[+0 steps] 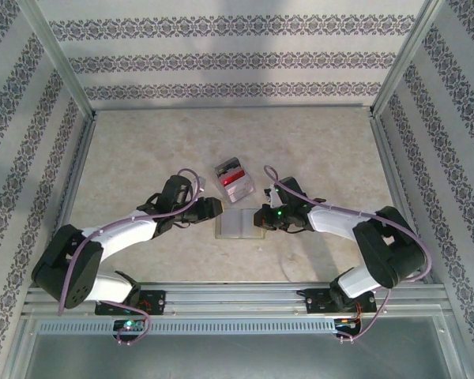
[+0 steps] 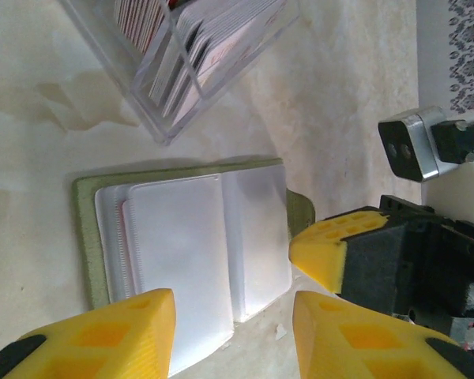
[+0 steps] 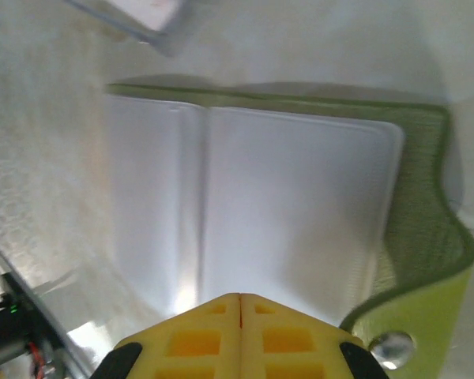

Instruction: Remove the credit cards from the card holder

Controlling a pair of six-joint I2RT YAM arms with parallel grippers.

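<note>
Both arms reach in from the near edge of the bench [image 1: 142, 150], elbows bowed outward and forearms angled toward the middle, so the two wrists face each other across the card holder [image 1: 238, 224]. The holder lies open and flat between them, pale sleeves up, with its olive cover showing as a thin border.

The left pincer [image 1: 216, 209] sits at the holder's left edge. In its wrist view the yellow fingers [image 2: 103, 332] stand apart with sleeve and bare bench in the gap, straddling the near corner of the top sleeve [image 2: 178, 253]. One finger overlaps that sleeve's edge, but does not touch it.

The right pincer [image 1: 258, 217] is at the holder's right edge, its fingers pressed together with no gap [image 3: 239, 335]. It hangs over the sleeves near the olive flap [image 3: 426, 237] with the metal snap [image 3: 391, 345]. Its tips are in view over the sleeves, but contact with the plastic is unclear.

A clear box [image 1: 235, 180] of cards stands just beyond the holder. The wrist views cut off most of it, and the card print is too blurred to read. The sleeves are cloudy, with a reddish card edge [image 2: 125, 237] at one side
</note>
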